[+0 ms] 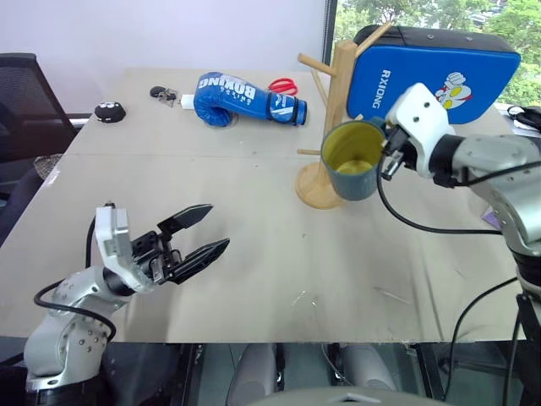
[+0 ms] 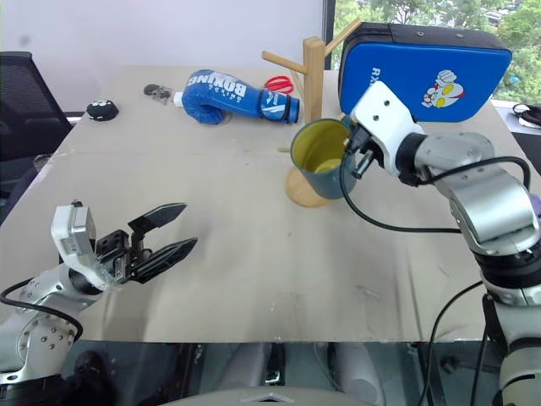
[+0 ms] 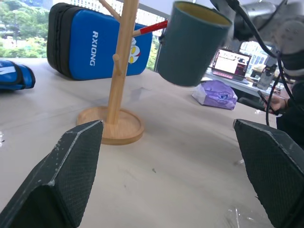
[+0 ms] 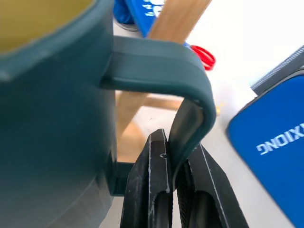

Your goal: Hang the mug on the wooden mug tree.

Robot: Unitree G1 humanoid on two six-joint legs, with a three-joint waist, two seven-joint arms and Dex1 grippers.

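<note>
The teal-blue cylindrical mug (image 1: pixel 353 161) is pinched by its loop handle in the right gripper (image 4: pixel 176 164) just beside the light wooden mug tree (image 1: pixel 330 110), the left gripper (image 1: pixel 203 234) being held wide and empty; a slip off that thin hold is judged possible.

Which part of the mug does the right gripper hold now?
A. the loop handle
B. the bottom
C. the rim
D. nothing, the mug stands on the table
A: the right gripper is shut on the loop handle of the mug, which hangs in the air beside the wooden mug tree.
</note>
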